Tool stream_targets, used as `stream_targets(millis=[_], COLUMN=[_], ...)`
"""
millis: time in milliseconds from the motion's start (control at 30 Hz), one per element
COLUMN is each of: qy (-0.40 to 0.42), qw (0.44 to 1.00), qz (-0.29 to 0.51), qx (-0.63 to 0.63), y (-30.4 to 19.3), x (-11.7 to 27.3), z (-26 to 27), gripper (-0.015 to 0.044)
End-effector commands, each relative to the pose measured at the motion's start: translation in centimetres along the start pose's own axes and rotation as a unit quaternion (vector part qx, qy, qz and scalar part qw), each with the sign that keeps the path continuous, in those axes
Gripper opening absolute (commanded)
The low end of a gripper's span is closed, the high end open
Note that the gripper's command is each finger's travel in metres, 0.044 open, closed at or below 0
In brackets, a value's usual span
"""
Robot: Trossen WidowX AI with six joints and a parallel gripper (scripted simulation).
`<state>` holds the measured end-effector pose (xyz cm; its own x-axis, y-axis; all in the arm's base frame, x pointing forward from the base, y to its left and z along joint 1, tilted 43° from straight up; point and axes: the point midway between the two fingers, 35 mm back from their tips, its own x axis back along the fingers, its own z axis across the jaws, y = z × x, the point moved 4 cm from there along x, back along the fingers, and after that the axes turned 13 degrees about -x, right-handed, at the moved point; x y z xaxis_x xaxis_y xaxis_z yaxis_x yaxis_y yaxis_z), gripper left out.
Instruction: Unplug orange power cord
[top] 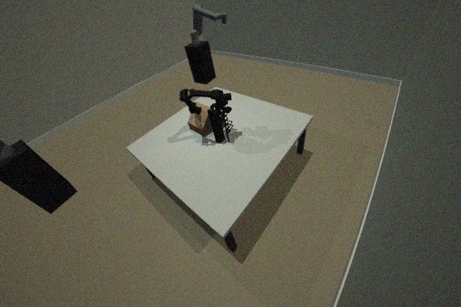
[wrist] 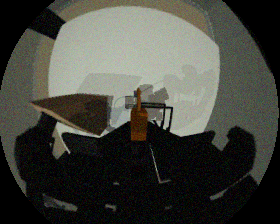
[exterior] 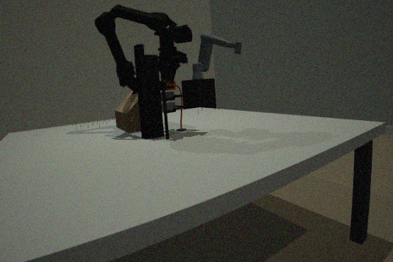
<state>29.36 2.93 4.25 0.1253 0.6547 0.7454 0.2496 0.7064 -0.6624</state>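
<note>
Dim grey walls and a tan floor frame the room, and in the middle of that floor stands a pale square table on dark legs, one leg showing at about four o'clock in the exterior view. Behind the table, toward twelve o'clock, a grey robot arm stands on a black box just beyond the table's far edge; another black box juts in at nine o'clock in the top view. On the table, near its far side, the black arm rises from its base, arches over and points straight down. Beside it stands the power strip, a tall black slab set upright on the table, with a brown wedge-shaped block touching it at its nine o'clock side. The gripper hangs just to the three o'clock side of the strip's upper half, closed on the orange plug, which the wrist view shows pinched between the two dark fingers near the middle of the frame. From the plug the thin orange cord loops out and drops down to the table at six o'clock, ending by a small dark spot on the surface. Whether the plug's prongs sit in the strip or just off it, I cannot tell from where I stand.
</note>
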Motion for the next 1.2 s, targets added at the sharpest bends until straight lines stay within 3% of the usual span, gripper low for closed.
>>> stream_targets(millis=[0,67,967,1167], qy=[0.001,0.001,0.0,-0.001], qw=[1.0,1.0,1.0,1.0], qz=[0.0,0.0,-0.001,0.002], qx=[0.0,0.0,0.002,0.002], y=[0.0,0.0,4.0,3.3], x=[0.0,0.0,0.4,0.2], z=[0.0,0.0,0.8,0.6], gripper=[0.0028,0.0,0.0,0.0157])
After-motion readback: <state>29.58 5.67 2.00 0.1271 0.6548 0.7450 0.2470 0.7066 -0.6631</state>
